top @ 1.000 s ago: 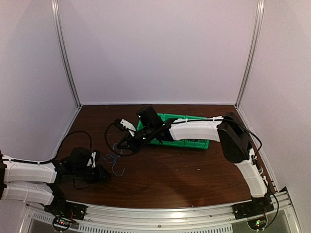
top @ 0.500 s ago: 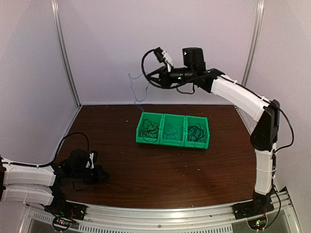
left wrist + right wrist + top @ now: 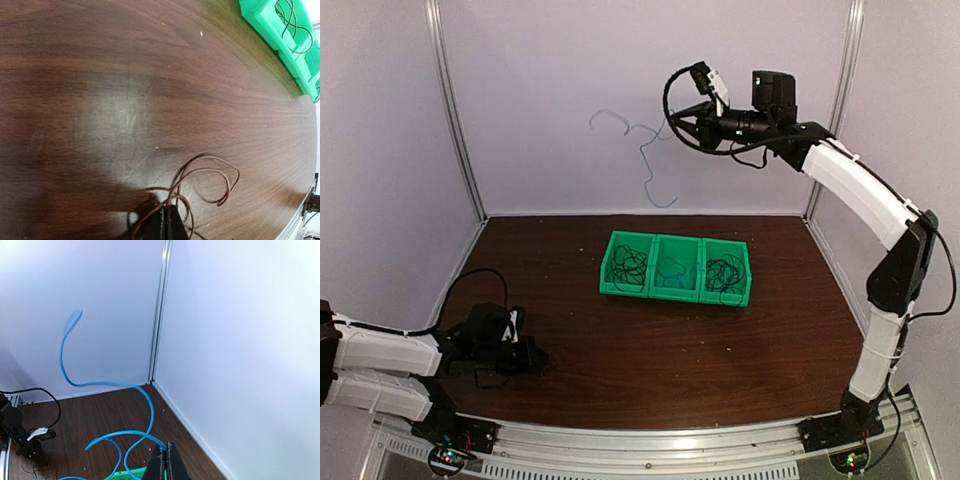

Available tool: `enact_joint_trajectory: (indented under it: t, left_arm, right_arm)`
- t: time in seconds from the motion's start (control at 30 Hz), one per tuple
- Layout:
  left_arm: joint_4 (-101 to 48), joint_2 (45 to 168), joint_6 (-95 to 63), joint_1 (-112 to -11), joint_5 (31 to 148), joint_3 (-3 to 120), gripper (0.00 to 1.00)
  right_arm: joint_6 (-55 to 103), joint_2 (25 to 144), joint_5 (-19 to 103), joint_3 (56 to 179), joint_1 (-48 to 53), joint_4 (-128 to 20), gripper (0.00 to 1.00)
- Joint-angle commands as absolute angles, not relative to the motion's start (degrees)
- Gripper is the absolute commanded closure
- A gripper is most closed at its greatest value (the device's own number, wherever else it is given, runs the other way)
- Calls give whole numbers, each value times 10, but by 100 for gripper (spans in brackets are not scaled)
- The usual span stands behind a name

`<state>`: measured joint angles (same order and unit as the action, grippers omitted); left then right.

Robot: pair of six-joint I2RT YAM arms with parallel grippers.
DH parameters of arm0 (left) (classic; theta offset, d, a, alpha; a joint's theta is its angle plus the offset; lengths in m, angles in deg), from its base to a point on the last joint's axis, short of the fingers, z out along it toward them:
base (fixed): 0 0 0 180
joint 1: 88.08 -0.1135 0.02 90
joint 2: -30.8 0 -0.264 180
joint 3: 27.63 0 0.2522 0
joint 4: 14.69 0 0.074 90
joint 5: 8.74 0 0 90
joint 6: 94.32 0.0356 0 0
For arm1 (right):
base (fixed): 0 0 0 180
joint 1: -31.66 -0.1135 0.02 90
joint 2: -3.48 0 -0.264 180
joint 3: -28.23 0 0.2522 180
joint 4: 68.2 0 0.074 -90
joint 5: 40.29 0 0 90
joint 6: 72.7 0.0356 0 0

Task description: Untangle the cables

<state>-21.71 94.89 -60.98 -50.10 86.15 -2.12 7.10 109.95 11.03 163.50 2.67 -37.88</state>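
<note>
My right gripper is raised high near the back wall and shut on a blue cable, which hangs free in the air in curls. In the right wrist view the fingers pinch the blue cable partway along. My left gripper sits low on the table at the near left, shut on a thin dark brownish cable. In the left wrist view that gripper holds the cable's loops, which lie flat on the wood.
A green bin with three compartments stands mid-table; it holds black cables on the left, bluish ones in the middle and black ones on the right. Its corner shows in the left wrist view. White walls enclose the table.
My right gripper rose from the table beside the bin to high in the air and swung right, carrying the blue cable clear of the table. The left gripper stayed low on its dark cable.
</note>
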Motion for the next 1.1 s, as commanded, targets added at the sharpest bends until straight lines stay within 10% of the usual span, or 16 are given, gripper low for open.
enact_joint_trajectory:
  t: [0.0, 1.07]
  left_arm:
    - [-256, 923, -598, -504, 843, -8, 100]
    - [-266, 917, -593, -504, 822, -8, 100]
  right_arm:
    - [72, 1110, 116, 1566, 42, -381, 100]
    - [69, 1132, 114, 1352, 55, -452, 100]
